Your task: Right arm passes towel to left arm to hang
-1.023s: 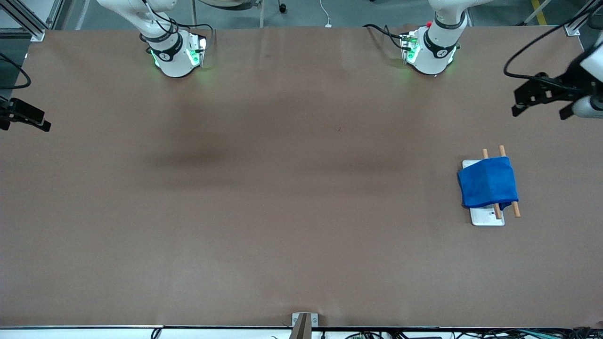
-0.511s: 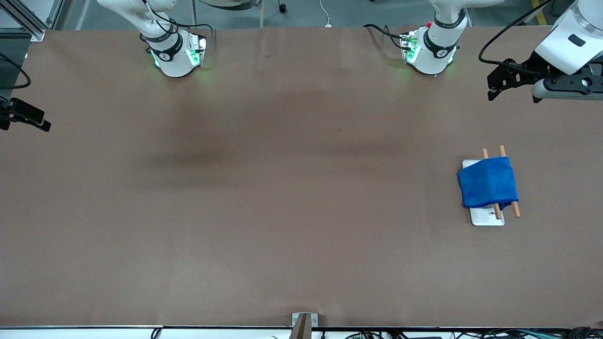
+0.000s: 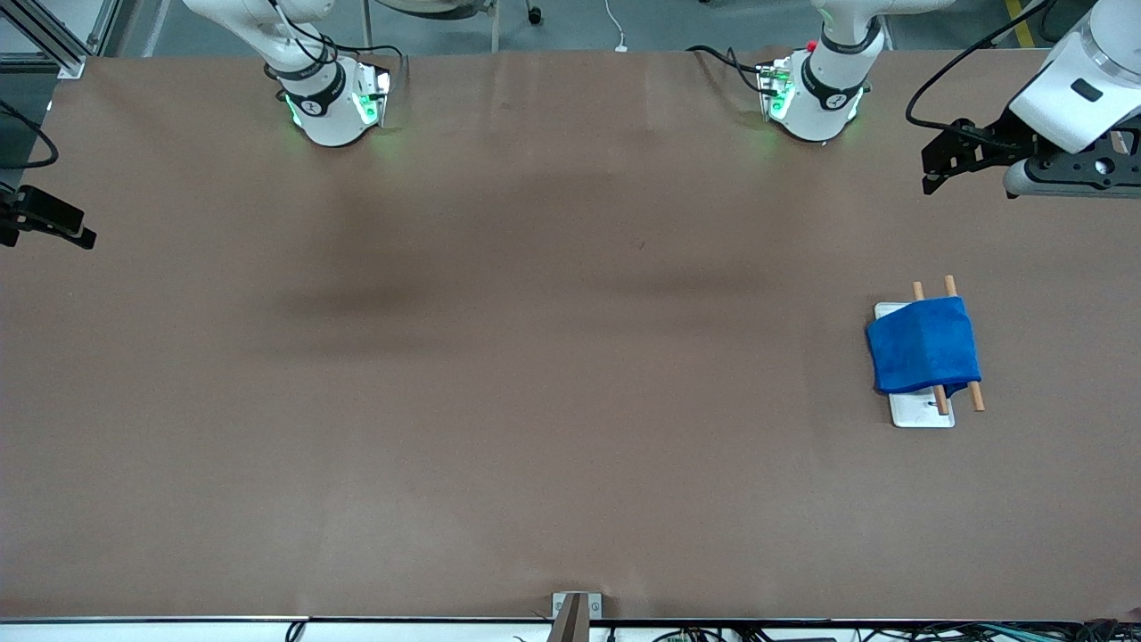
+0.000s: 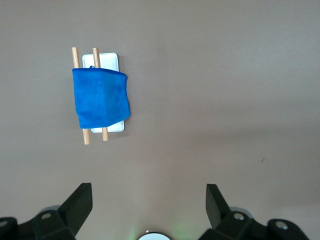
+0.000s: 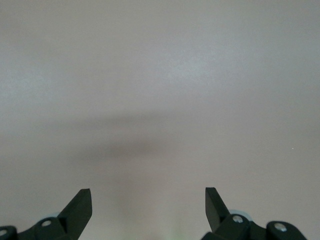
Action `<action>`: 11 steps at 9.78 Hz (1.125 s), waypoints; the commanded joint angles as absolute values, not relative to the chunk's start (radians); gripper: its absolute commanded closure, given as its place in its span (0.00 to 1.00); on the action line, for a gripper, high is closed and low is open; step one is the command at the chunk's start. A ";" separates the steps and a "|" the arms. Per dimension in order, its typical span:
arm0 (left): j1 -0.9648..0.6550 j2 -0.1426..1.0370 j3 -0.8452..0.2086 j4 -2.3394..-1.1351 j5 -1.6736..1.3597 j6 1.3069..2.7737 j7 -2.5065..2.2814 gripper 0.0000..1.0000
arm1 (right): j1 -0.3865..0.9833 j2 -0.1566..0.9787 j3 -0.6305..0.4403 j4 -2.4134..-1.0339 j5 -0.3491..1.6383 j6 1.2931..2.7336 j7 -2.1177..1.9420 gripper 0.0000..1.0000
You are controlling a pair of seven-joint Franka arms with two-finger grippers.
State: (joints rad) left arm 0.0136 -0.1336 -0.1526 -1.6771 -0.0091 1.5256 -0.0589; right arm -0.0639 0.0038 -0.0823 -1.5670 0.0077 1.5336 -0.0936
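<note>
The bright blue towel (image 3: 924,346) hangs draped over two wooden rods (image 3: 977,399) on a small white base plate (image 3: 923,414) toward the left arm's end of the table. It also shows in the left wrist view (image 4: 100,98). My left gripper (image 4: 148,200) is open and empty, high over the table's edge near the left arm's base (image 3: 816,94), well apart from the towel. My right gripper (image 5: 148,200) is open and empty over bare table. In the front view only a black part of the right hand (image 3: 45,218) shows at the right arm's end.
The brown table (image 3: 535,357) carries only the rack with the towel. The right arm's base (image 3: 330,102) stands along the edge with the bases. A small metal bracket (image 3: 575,606) sits at the edge nearest the front camera.
My left gripper has lowered and moved away from the towel toward the bases' edge of the table, then nearly settled. The towel and the right gripper have not moved.
</note>
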 commanded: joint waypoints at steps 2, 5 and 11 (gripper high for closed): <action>0.014 -0.112 -0.152 -1.672 -0.012 1.514 -0.066 0.00 | -0.086 -0.017 -0.067 -1.591 0.023 1.534 -0.104 0.00; 0.015 -0.091 -0.152 -1.648 -0.008 1.511 -0.064 0.00 | -0.086 -0.017 -0.067 -1.589 0.023 1.534 -0.104 0.00; 0.020 -0.078 -0.150 -1.635 -0.011 1.509 -0.064 0.00 | -0.086 -0.017 -0.067 -1.591 0.023 1.534 -0.104 0.00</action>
